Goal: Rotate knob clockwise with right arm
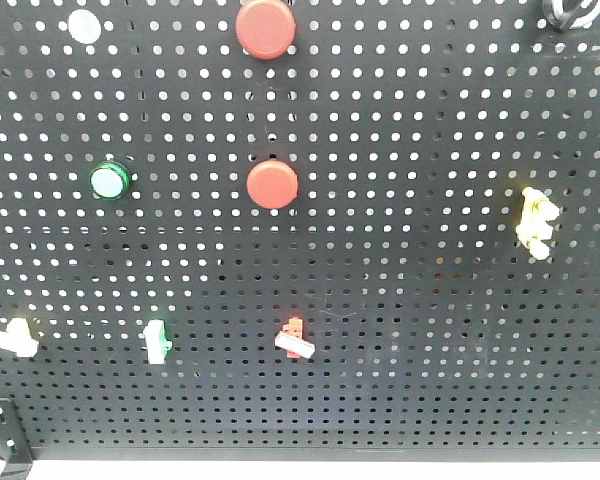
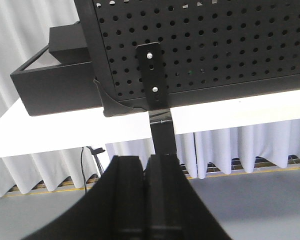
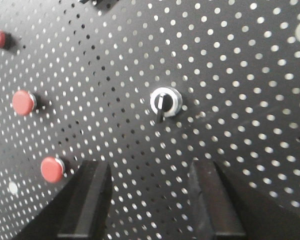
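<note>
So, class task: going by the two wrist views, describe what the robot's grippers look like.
Both are plain black. The right gripper shows two flat, blocky rectangular fingers with matte surfaces, rising from a wider dark body. The left gripper shows two thick slab-like fingers flaring into a broad black base. No markings, cables or labels are visible on either.

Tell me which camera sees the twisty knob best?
The right wrist camera. The knob sits near the middle of that picture, silver ring and black handle plain to see, just past the open right gripper. The front camera catches only a sliver of it at the top corner. The left wrist camera doesn't show it.
</note>
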Robot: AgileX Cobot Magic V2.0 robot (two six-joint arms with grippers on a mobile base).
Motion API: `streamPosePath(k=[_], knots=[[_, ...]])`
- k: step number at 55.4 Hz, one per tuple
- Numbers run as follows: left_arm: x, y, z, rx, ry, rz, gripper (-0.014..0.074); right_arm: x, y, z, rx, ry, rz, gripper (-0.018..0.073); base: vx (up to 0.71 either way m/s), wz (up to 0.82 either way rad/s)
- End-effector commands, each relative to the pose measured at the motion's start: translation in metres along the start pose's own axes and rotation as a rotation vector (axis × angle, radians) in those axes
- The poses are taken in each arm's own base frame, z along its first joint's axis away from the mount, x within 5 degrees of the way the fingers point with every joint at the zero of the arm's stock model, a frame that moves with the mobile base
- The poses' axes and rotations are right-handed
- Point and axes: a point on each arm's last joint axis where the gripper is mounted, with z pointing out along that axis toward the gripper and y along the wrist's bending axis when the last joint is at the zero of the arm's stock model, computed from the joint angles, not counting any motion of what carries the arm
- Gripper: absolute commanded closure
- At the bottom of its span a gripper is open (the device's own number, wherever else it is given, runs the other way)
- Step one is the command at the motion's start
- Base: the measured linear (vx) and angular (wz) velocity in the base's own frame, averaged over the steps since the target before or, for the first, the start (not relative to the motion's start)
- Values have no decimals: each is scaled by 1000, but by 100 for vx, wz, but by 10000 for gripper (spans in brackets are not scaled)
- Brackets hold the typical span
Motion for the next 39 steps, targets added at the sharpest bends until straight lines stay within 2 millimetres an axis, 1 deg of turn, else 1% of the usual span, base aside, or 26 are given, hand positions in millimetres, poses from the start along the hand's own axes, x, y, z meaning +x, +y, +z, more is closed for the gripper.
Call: streamPosePath(k=[1,16,21,24,30,33,37,38,39], knots=[[1,-1,1,4,-68,-9,603,-9,7,-2,-48,-29,-28,156,0,0],[1,-1,1,4,-68,-9,603,-9,8,-2,-55,-29,-29,156,0,0],[1,-1,1,4,-68,-9,603,-9,1,-3,15,-30,-50,170,0,0],[1,-1,1,4,-68,-9,603,-8,1,-3,20,-28,-53,192,0,0],[1,-1,1,4,-68,-9,603,-11,2,-8,13,-37,-52,279,0,0],[1,-1,1,4,-68,-9,603,-12,2,-12,16,-37,-52,351,0,0],[1,-1,1,4,-68,-9,603,-14,3,-21,16,-37,-104,473,0,0],[1,-1,1,4,-68,-9,603,-14,3,-23,15,-38,-160,496,0,0],[1,-1,1,4,-68,-9,603,-14,3,-27,10,-40,-163,533,0,0]])
